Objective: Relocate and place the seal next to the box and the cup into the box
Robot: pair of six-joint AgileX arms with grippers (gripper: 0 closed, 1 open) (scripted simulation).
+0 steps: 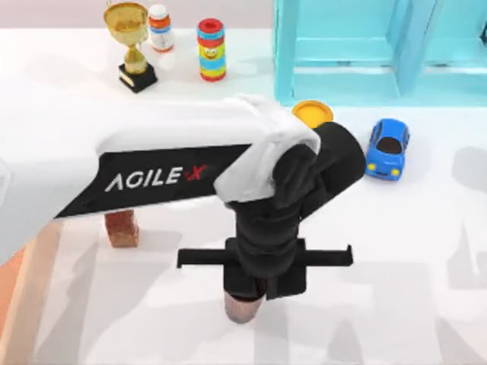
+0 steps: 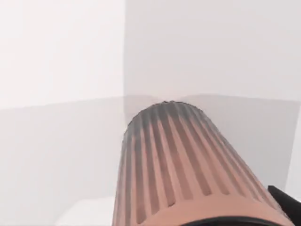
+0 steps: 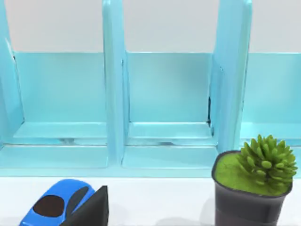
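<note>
Carrying the cup point(image 1: 242, 308) is the step in hand, I judge: it hangs under the left tool point(image 1: 245, 298) at the lower middle of the top view, above the worktop point(image 1: 396, 251), and its ribbed coppery side fills the lower part of the left wrist view, so the tool looks clenched on it. The seal point(image 1: 122, 226) stands on the worktop at the left of the top view, near the box point(image 1: 17, 289), whose rim edges the lower left corner. The next move likely calls for swinging the cup left over that rim, clearing the seal, before lowering and letting go. The right tool point(image 3: 89, 209) faces the turquoise shelf unit point(image 3: 113, 94); I cannot tell its state.
</note>
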